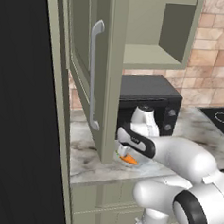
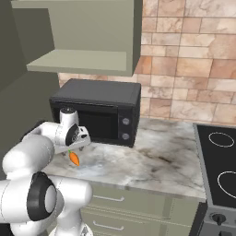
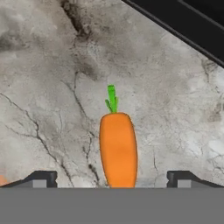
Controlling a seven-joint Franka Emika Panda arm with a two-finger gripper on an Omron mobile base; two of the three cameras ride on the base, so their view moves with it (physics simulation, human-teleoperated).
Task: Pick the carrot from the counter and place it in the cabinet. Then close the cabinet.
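Step in hand: pick-up approach, grasp not yet made.
Carrot (image 3: pixel 117 151): lies flat on the marbled counter (image 3: pixel 52 87) in front of the black microwave (image 2: pixel 99 110), green top pointing away from the hand, between the fingertips (image 3: pixel 41 178).
Gripper (image 3: pixel 113 179): jaws spread wide, straddling the carrot, empty.
Arm: folded low, wrist bent down over the counter.
Cabinet (image 1: pixel 146 54): door open, shelf bare.
Next move, by judgement: descend slightly, close squarely across the carrot's body.
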